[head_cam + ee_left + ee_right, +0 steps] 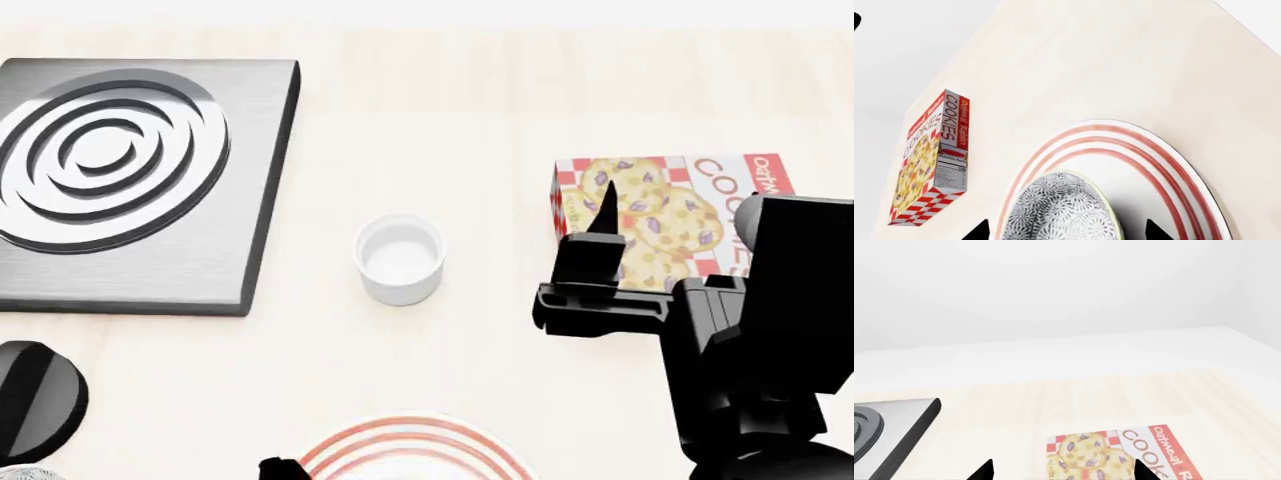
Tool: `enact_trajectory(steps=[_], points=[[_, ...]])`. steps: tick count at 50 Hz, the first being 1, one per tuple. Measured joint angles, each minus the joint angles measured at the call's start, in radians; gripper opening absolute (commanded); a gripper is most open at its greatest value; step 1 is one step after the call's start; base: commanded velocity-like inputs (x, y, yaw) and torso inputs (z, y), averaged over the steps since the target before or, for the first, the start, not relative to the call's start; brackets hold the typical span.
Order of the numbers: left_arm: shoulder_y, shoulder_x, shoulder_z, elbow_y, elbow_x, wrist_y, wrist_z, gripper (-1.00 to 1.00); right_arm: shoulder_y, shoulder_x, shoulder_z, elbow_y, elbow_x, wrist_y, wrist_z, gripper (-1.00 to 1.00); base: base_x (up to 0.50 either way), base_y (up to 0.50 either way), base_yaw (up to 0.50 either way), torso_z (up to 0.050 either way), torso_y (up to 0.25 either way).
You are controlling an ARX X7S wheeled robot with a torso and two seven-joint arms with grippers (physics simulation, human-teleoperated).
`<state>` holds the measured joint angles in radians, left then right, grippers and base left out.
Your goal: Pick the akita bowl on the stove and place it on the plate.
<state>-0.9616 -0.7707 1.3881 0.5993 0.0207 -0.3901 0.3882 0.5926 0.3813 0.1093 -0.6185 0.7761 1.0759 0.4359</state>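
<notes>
Here the akita bowl (1061,210), white-grey with dense black floral speckle, sits on the red-ringed plate (1167,165); left hand (1066,231) spread open around it, right hand (1064,471) open.

simulated kitchen-like setup: pale wood desk (507,90) against blank white walls, with a dark-grey stove (134,180) slab at left, a white cup (399,258), a red-ringed plate (1167,165) and a cookie box (667,215).
</notes>
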Motion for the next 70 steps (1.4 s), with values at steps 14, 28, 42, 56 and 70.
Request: enact_trajectory(steps=[14, 28, 42, 56, 70], points=[[-0.01, 0.015, -0.039, 0.031, -0.032, -0.017, -0.016, 1.0, -0.003, 0.004, -0.003, 0.003, 0.004, -0.007, 0.002, 1.0, 0.0, 0.0, 0.0, 0.0, 0.0], [-0.021, 0.043, -0.115, 0.054, -0.105, -0.037, -0.049, 1.0, -0.003, 0.008, -0.008, 0.005, 0.009, -0.012, 0.006, 1.0, 0.0, 0.0, 0.0, 0.0, 0.0], [-0.008, 0.063, -0.222, 0.074, -0.223, -0.049, -0.107, 1.0, -0.002, 0.012, -0.008, 0.004, 0.017, -0.012, 0.012, 1.0, 0.0, 0.0, 0.0, 0.0, 0.0], [0.017, 0.062, -0.34, 0.078, -0.335, -0.032, -0.185, 1.0, 0.002, 0.015, -0.007, 0.0, 0.03, -0.006, 0.022, 1.0, 0.0, 0.0, 0.0, 0.0, 0.0], [0.02, 0.073, -0.494, 0.064, -0.495, -0.028, -0.275, 1.0, 0.0, 0.019, -0.015, 0.006, 0.028, -0.017, 0.022, 1.0, 0.0, 0.0, 0.0, 0.0, 0.0]])
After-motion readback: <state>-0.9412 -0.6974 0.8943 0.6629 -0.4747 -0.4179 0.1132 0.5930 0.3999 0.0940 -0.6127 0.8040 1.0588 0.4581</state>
